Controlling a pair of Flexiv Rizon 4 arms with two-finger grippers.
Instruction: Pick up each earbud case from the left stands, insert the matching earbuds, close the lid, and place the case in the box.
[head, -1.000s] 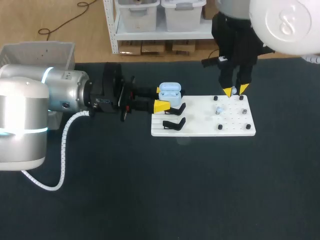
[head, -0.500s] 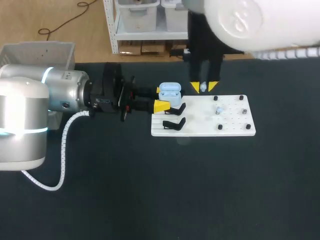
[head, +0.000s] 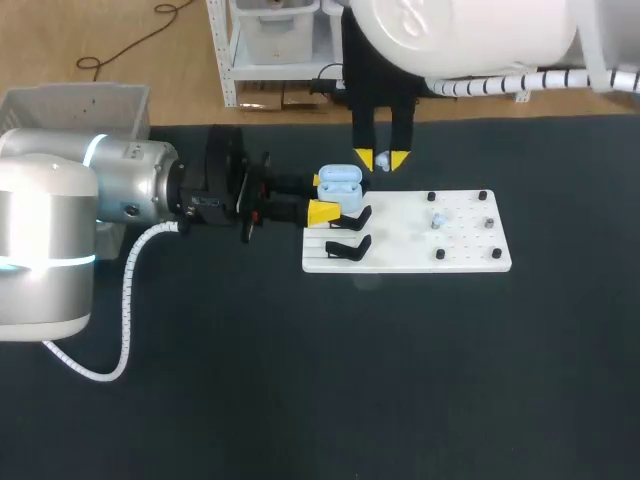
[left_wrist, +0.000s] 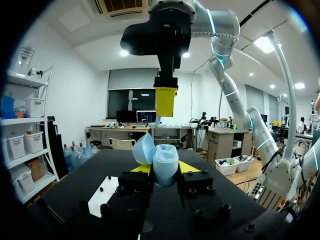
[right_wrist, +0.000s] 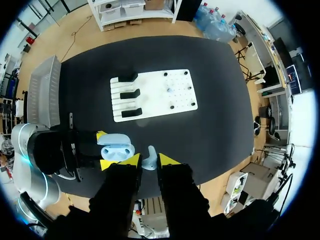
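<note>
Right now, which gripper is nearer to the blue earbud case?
Left. The left gripper is shut on the earbud case; the right gripper, holding an earbud, hangs close by without touching it.

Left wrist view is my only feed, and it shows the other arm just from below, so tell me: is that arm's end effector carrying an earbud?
Observer: Yes. In the right wrist view the right end effector is shut on a pale earbud, gripped from both sides.
Operator: Is it lined up over the earbud case?
Observer: Not quite. In that view the open earbud case sits beside the end effector, not under it.
Operator: Any more earbuds out there?
Observer: One. The head view shows a second earbud lying on the white board among its black pegs.
</note>
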